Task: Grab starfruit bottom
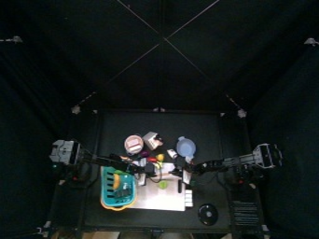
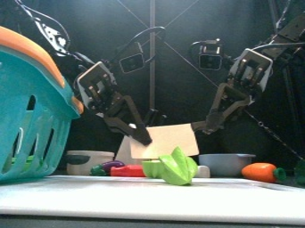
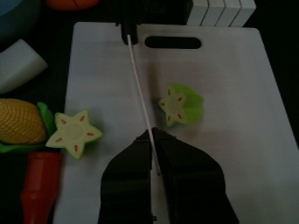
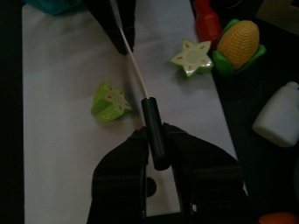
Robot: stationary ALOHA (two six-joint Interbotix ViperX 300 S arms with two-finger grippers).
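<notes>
The left end effector (image 3: pixel 152 149) pinches the thin blade of a knife (image 4: pixel 135 77); the right end effector (image 4: pixel 152 144) clamps its black handle. The starfruit (image 3: pixel 183 105) lies on the white cutting board (image 3: pixel 239 166), just beside the blade and untouched, with bare board around it. A cut star slice (image 3: pixel 73 131) sits at the board's edge.

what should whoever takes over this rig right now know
Left end effector: appears closed on the blade end of the knife.
Right end effector: closed on the knife's black handle.
The knife hangs above the cutting board.
The starfruit piece lies free on the board; the star-shaped slice sits at the board's edge, by the corn.
Done: nothing but the knife grabbed yet.
Left: free an end effector from the knife, then grab the starfruit piece.
</notes>
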